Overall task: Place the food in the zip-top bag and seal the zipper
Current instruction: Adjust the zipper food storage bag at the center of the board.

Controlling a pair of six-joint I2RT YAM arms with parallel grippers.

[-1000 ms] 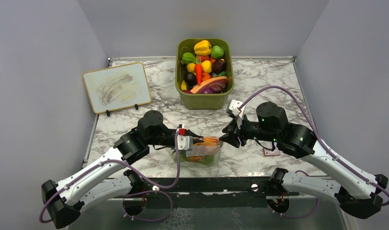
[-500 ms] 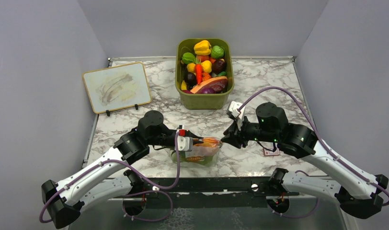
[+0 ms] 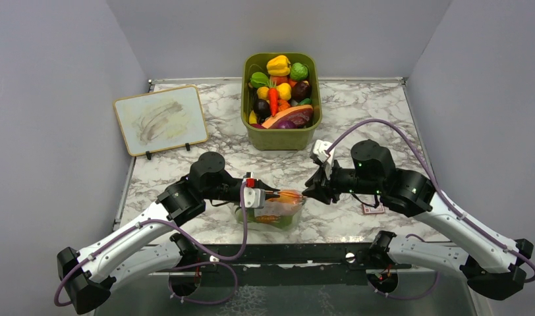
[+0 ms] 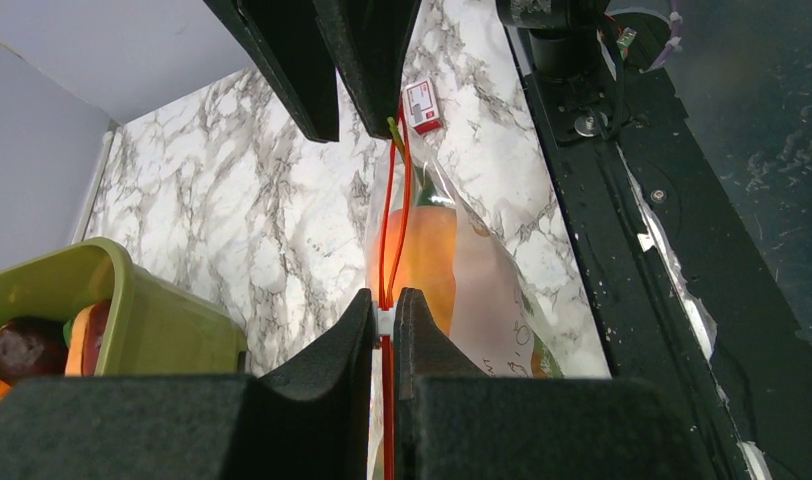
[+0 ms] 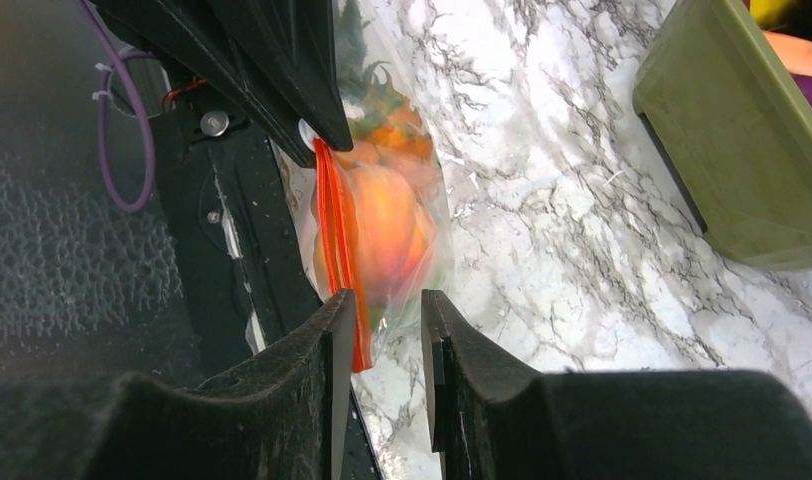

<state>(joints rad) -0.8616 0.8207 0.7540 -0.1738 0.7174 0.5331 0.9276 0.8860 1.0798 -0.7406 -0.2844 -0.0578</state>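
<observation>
While gripped at its 9 o'clock end by the left claw (image 3: 273, 193), lies on the bench (image 3: 357, 108) near the front edge: one zip-top bag (image 3: 278, 214). Clamped there on the zipper (image 4: 386, 240), both fingers pressed together over the orange-red strip. At the strip's 3 o'clock end, the right claw (image 3: 306, 193): fingers apart, strip end inside the gap beside one finger, not pinched. Between the two claws, the strip's two halves bow apart.

At 12 o'clock, well apart from the bag: one olive-green bin (image 3: 281, 139) heaped with toy produce. At 10 o'clock: one framed board (image 3: 161, 120), propped at a tilt. At 3 o'clock, near the right arm: one small red-edged card (image 3: 372, 209). At 6 o'clock, just beside the bag: one black rail (image 3: 317, 253) along the bench edge.

Inside the bag: one round orange-peach fruit (image 5: 387, 225), one bumpy orange piece (image 5: 397, 135) with a green top, plus green shapes too blurred to count.
</observation>
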